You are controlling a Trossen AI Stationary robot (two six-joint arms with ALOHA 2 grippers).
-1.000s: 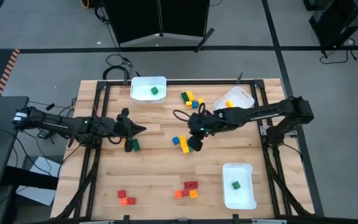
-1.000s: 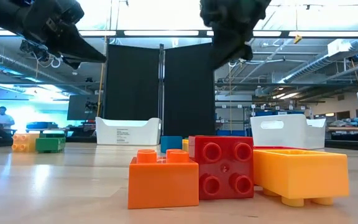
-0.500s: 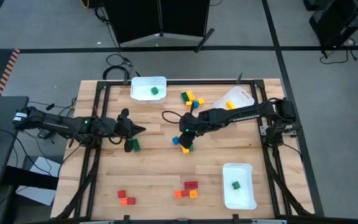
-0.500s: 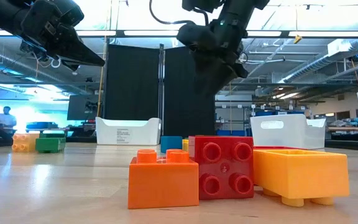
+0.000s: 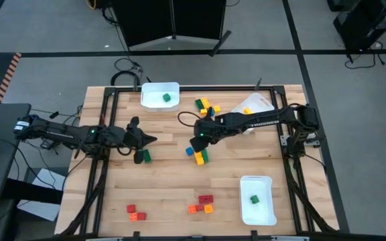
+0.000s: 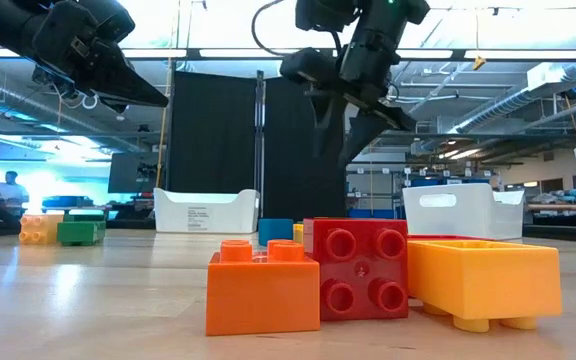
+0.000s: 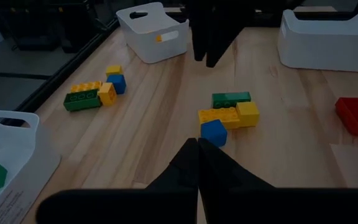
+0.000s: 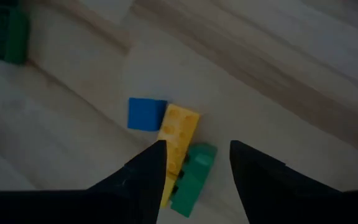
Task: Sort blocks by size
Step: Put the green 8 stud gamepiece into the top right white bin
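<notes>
Blocks (image 5: 198,153) mostly lie loose on the table (image 5: 166,194); only a few appear to be binned, so sorting looks barely begun. The right gripper (image 8: 194,163) hovers parted, empty, above the middle cluster; the left gripper (image 7: 197,146) waits closed nearby.

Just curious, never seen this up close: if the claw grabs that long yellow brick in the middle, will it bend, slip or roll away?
The yellow brick looks like rigid moulded plastic, so probably no bending. Its flat sides suggest sliding, not rolling. Glossy faces might slip between the right gripper fingers, which stand open above it.
</notes>
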